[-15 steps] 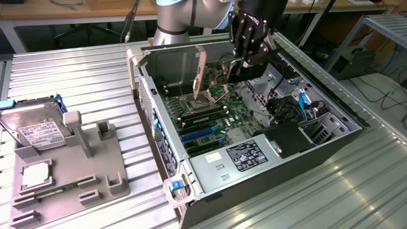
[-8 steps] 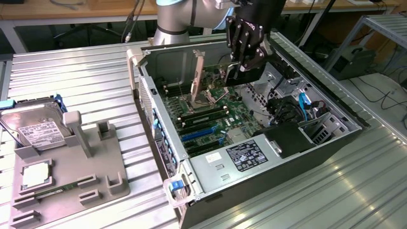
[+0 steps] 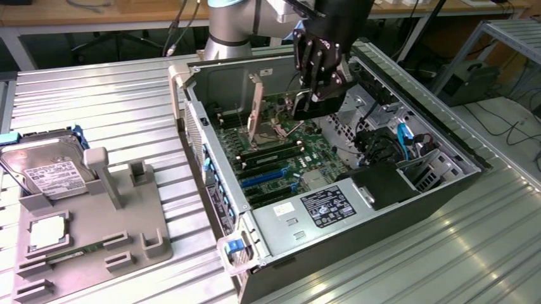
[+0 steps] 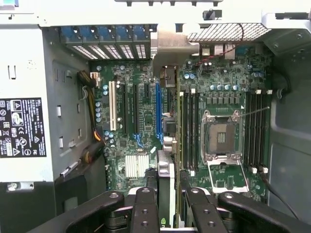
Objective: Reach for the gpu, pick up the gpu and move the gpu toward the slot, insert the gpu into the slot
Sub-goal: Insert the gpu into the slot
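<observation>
Case [image 3: 222, 85] open above slot [image 4: 158, 111], walls near held gpu [image 4: 165, 182]

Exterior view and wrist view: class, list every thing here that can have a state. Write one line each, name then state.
gripper, shut on the gpu.
gpu, held above the motherboard, not inserted.
slot, empty.
CPU socket, cover open, nothing in it.
computer case, lying on its side, open on top.
hard drive, resting on the grey holder.
</observation>
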